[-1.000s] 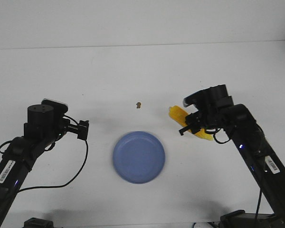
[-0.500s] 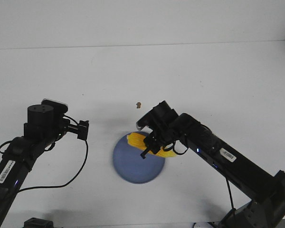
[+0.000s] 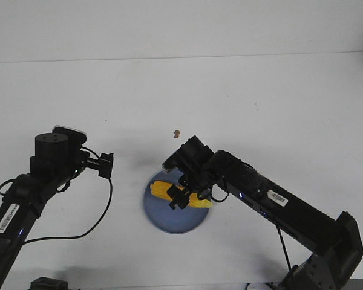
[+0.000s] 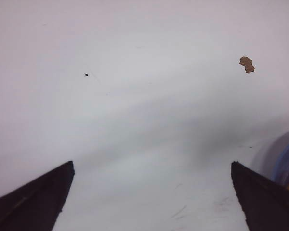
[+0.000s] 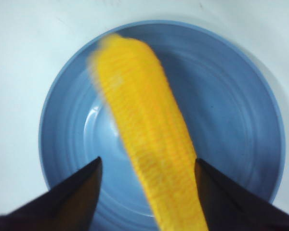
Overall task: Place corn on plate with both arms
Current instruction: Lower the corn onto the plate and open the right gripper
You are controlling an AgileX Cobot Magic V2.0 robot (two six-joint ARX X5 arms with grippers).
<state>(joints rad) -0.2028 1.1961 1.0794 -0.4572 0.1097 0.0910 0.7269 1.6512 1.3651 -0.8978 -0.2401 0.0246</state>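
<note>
Corn [image 3: 180, 194], a yellow cob, lies lengthwise over the blue plate [image 3: 160, 219] near the table's front centre, being released by the right gripper [image 3: 183, 196], whose two black fingers spread away from the cob's sides partway along its length. In the front view the cob's long axis runs roughly from nine o'clock to three o'clock, tilting slightly down toward three, with its ends reaching close to the plate's rim on both sides. The right wrist view shows the corn [image 5: 147, 139] crossing the plate's middle, but motion blur hides which end is the pointed tip, and the cob rests on the plate. To finish this step well, the right arm should probably rise and move away gently so the round cob does not roll toward the rim. The left gripper [image 4: 151, 197] sits well apart at nine o'clock from the plate, its fingers spread wide over bare white table [image 3: 278, 109], holding nothing. A small brown speck [image 3: 176, 133] lies at twelve o'clock, beyond the plate.
</note>
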